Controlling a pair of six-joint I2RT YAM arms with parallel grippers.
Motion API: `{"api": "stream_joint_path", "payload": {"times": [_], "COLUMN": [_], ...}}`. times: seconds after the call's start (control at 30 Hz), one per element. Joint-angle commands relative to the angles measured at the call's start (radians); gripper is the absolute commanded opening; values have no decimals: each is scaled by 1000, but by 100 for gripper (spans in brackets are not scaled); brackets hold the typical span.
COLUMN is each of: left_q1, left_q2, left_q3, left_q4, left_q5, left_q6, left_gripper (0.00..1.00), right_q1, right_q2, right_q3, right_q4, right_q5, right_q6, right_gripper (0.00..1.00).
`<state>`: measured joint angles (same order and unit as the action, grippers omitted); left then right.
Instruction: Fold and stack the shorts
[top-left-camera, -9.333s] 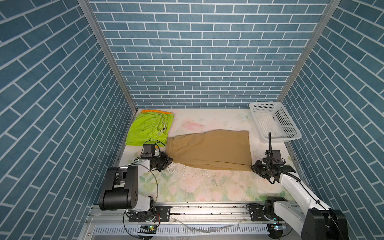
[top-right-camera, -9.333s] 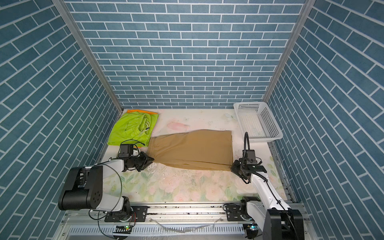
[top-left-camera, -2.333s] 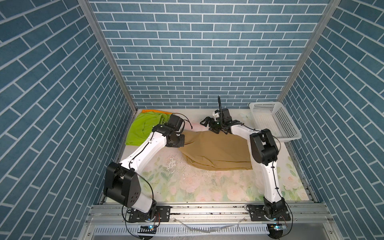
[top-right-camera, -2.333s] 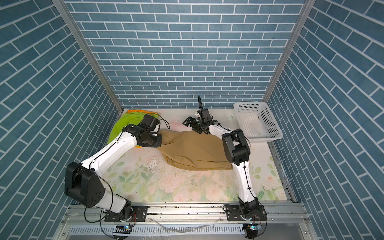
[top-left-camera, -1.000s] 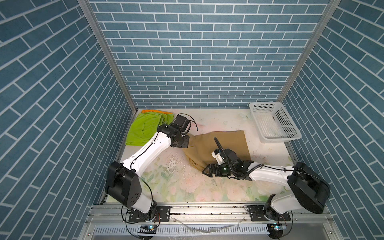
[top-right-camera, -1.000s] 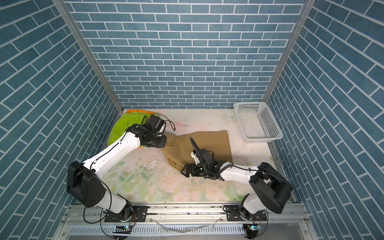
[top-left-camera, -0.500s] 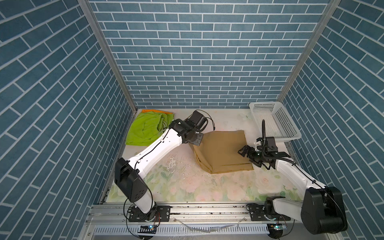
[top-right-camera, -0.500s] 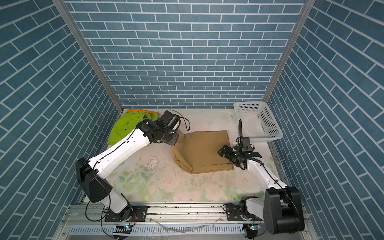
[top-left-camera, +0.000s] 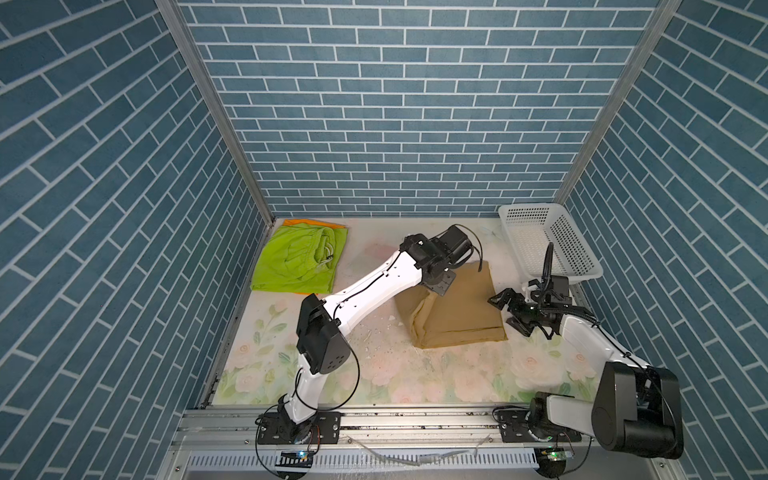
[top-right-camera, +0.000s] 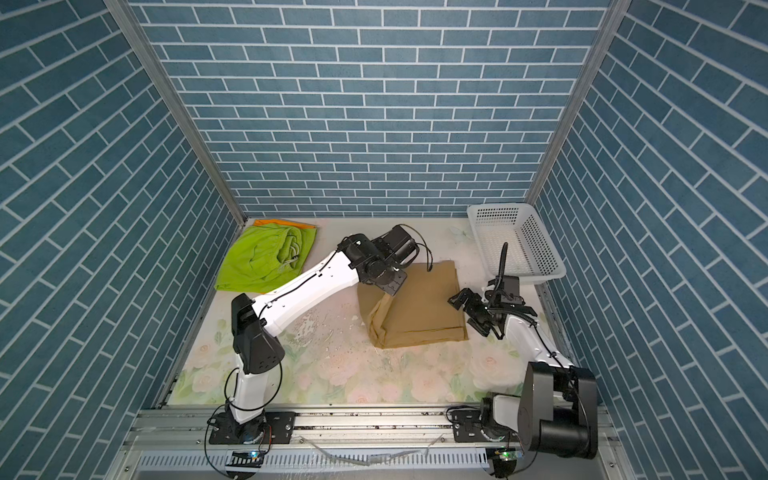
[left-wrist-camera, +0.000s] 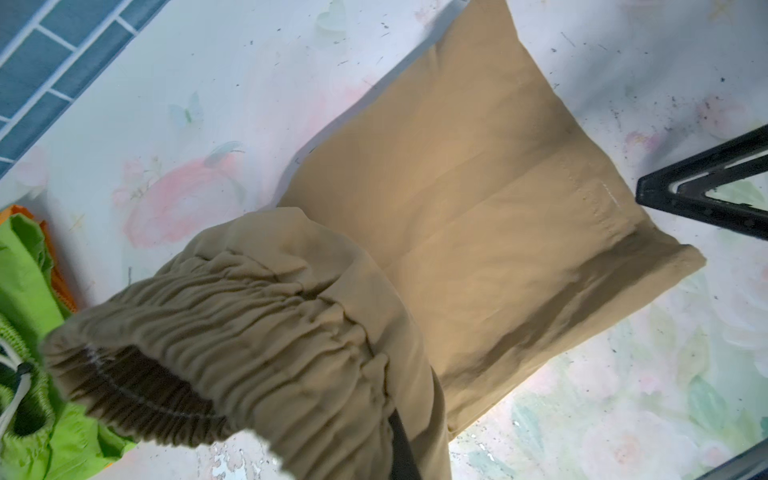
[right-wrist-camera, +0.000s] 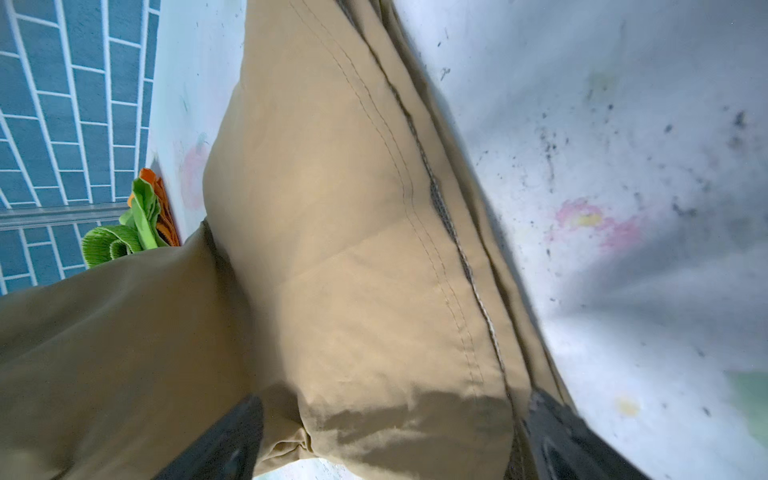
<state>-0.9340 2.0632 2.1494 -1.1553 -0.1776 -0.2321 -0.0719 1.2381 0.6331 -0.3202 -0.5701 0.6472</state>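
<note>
The tan shorts (top-left-camera: 457, 309) lie partly folded on the right half of the flowered counter (top-left-camera: 374, 374), their gathered waistband lifted off the cloth and pinched tight in the left claw (top-left-camera: 437, 286). The right claw (top-left-camera: 505, 311) sits at the shorts' right edge with its fingers spread wide, the hem between them ungripped. The green shorts (top-left-camera: 297, 262) rest on the orange shorts (top-left-camera: 313, 223) in the far left corner, and a white basket (top-left-camera: 528, 206) stands in the far right corner.
</note>
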Motion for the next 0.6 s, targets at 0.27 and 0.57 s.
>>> {"api": "stream_joint_path", "payload": {"times": [0.27,0.57], "left_q1": [-62,-66], "left_q2": [242,280], "left_q3": [340,238], "left_q4": [-84,94], "left_q5": [97,182], "left_q6": [-37,-96], "left_gripper": [2,16], "right_q1": [-68,-91], "right_q2": [-61,-84], "right_q3": [-64,-104], "right_q4": [34,69], "right_q5": [-95,-129], "right_q6": [9,38], "right_gripper": [99,99]}}
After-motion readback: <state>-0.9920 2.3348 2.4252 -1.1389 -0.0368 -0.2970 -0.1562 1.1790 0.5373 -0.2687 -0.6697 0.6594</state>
